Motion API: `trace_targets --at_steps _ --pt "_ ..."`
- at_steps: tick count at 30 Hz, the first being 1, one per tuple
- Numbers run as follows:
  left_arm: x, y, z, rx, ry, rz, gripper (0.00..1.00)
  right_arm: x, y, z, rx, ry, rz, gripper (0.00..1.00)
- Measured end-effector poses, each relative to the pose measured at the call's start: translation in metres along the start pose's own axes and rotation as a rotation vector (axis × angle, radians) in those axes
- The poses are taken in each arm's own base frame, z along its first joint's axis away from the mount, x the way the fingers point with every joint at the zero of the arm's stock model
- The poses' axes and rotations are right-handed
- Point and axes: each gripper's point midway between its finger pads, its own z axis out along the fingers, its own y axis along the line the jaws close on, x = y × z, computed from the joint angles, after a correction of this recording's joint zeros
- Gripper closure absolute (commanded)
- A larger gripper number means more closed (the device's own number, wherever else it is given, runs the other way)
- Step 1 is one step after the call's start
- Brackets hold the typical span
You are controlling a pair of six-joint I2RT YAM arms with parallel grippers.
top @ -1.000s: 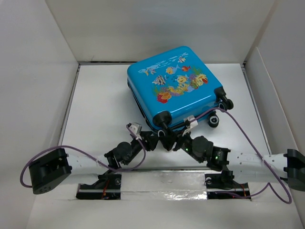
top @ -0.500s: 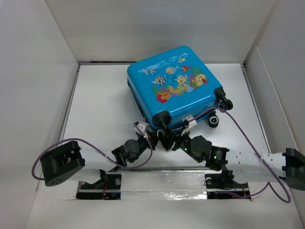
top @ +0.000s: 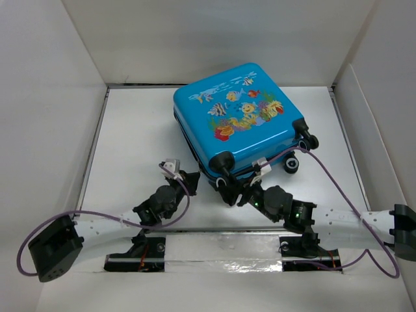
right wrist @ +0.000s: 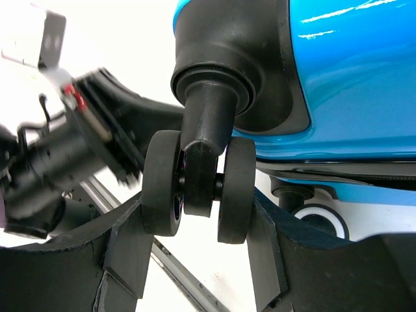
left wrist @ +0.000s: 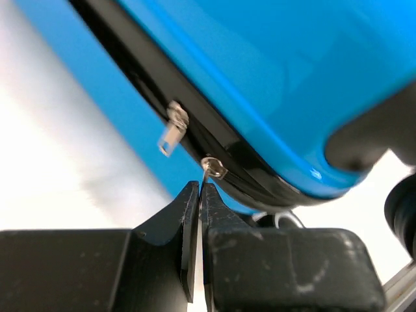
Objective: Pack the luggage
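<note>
"Where is the luggage point(top: 237, 114) lying?"

"It's lying flat and closed on the white tabletop point(top: 136, 136), toward one o'clock. It has a glossy blue hard shell and rounded corners."

"And the left claw point(left wrist: 199, 192)?"

"It's sitting at the luggage's seven o'clock edge, pinching a thin metal zip pull point(left wrist: 209, 170) on the black trim."

"The right claw point(right wrist: 198, 224)?"

"It's clamping the twin matte-black wheel point(right wrist: 195, 188) at the six o'clock corner."

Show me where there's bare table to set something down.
Free: table between the luggage and the left wall, and a narrower strip on its right. Crowded: the near corner, left gripper on the zipper pull, right gripper clamping a wheel.
</note>
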Motion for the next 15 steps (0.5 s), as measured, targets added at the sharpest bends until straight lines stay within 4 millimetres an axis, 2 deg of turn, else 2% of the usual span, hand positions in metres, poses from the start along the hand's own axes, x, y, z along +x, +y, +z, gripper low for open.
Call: trace_targets --at_steps 4,7,10,12,15 --pt "-0.019 0.020 0.001 -0.045 -0.041 -0.092 1.00 0.004 0.000 0.000 -0.005 0.012 -0.009 1.00" --pt "-0.041 0.054 0.005 -0.163 -0.116 -0.117 1.00 0.008 0.000 0.002 -0.007 0.023 -0.026 1.00" --pt "-0.050 0.080 0.008 -0.248 -0.148 -0.123 1.00 0.015 0.005 0.009 -0.011 0.044 -0.053 1.00" --pt "-0.053 0.088 0.011 -0.281 -0.151 -0.121 1.00 0.017 0.010 0.015 -0.012 0.054 -0.070 1.00" --pt "-0.064 0.086 0.017 -0.275 -0.162 -0.130 1.00 0.022 0.020 0.026 -0.011 0.068 -0.090 1.00"
